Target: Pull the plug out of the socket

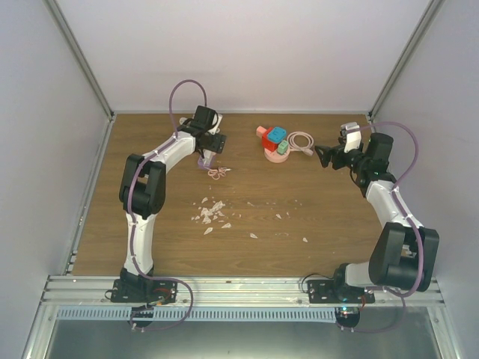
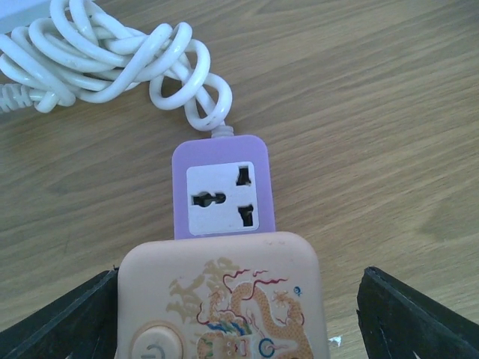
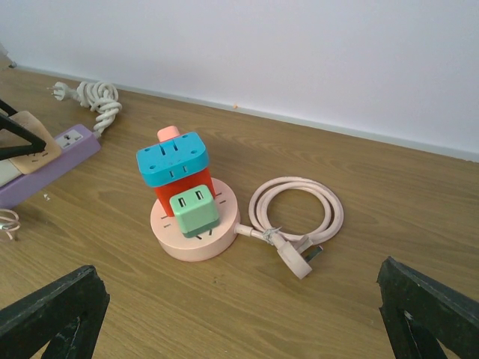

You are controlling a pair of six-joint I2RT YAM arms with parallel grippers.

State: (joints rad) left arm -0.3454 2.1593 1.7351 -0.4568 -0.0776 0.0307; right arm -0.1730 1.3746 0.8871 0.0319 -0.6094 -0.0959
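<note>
The purple socket strip [image 2: 223,187] is light and unanchored, so it may lift with the peach plug [image 2: 221,299] between the left gripper's [image 2: 239,321] wide jaws, which flank it without touching. The plug is rounded, dragon-printed and glossy; pads could slip. The right gripper [image 3: 239,314] gapes empty, near the round pink socket [image 3: 194,228].

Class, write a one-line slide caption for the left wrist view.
Open left gripper straddles a peach adapter plugged into a purple power strip with a knotted white cord.
</note>
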